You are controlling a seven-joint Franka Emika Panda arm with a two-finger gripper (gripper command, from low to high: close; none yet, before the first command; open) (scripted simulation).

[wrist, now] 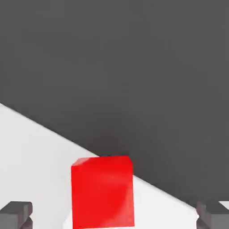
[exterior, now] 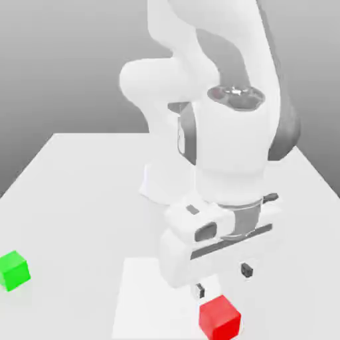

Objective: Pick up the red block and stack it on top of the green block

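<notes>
Arm links fill the middle of the exterior view, and the white Panda arm point(exterior: 226, 133) is cut off at the top edge, so its upper joints go unseen. Its bulk hides part of the white desk point(exterior: 80, 192) behind it. One red block point(exterior: 219, 317) sits on the desk near the bottom edge of the exterior view, just below the gripper point(exterior: 223, 279), which hangs above it without touching. One green block point(exterior: 14, 269) rests on the desk far toward the exterior view's left, well apart from the red block and the arm. In the exterior view only the two dark fingertips point(exterior: 247, 270) poke out beneath the white hand body, the rest of each finger being hidden. In the hand view the red block point(wrist: 103, 192) lies between the two dark fingertips point(wrist: 17, 214), each of which is cut off at the picture's edge; the jaws stand spread wide, with clear gaps on both sides of the cube. The green block does not appear in the hand view. No writing, label or brand mark can be read anywhere.
</notes>
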